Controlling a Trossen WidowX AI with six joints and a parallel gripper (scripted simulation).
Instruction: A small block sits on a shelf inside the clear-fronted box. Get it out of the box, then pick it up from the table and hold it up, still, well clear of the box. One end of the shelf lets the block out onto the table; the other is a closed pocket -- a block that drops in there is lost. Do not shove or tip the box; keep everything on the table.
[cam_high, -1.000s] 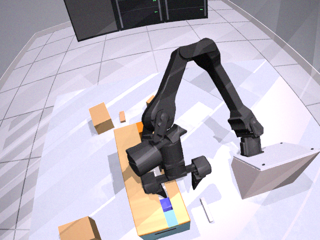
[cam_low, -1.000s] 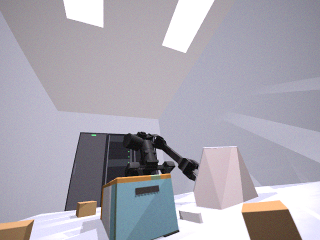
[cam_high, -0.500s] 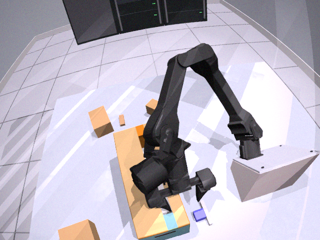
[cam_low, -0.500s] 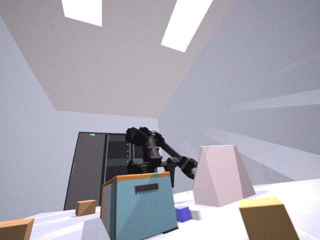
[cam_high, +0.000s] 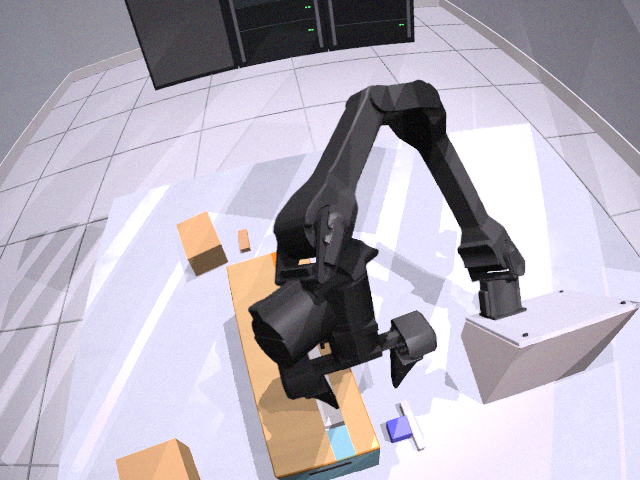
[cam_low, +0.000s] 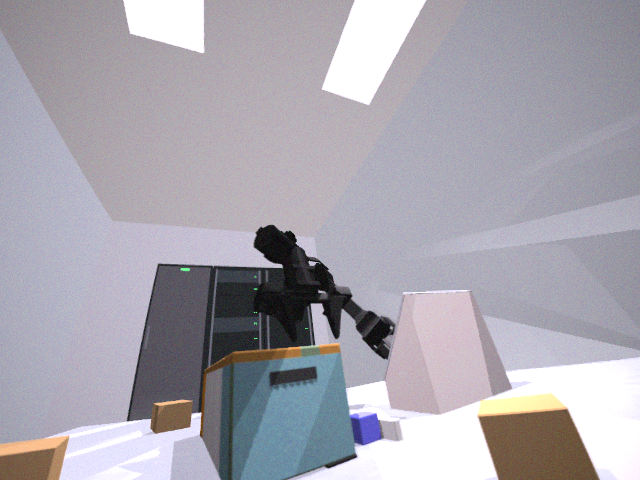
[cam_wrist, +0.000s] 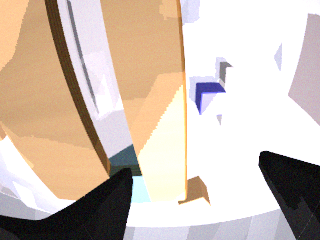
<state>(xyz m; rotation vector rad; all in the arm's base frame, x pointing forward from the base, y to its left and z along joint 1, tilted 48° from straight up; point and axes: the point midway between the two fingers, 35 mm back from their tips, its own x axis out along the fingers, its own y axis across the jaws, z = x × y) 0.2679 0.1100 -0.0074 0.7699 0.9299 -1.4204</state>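
On the white table (cam_high: 155, 330), the blue block (cam_high: 399, 428) lies beside the unlabelled box (cam_high: 289, 428); the hand (cam_high: 364, 384) hangs spread apart, holding nothing.

Two tan crates (cam_high: 201, 242) (cam_high: 157, 461), a small tan chip (cam_high: 244, 240), dark cabinets (cam_high: 268, 31).

The box (cam_high: 289, 361) lies lengthwise on the table (cam_high: 155, 335), reaching almost to the near edge. The block (cam_high: 398, 428) rests on the table just right of the box's near end, touching a flat strip (cam_high: 413, 424) on its right. The arm's pedestal (cam_high: 547, 341) stands toward the right edge. Three crates occupy the table: one (cam_high: 201, 242) behind the box's far end, one (cam_high: 157, 461) near the near-left corner, and one (cam_low: 535, 439) at the near edge.
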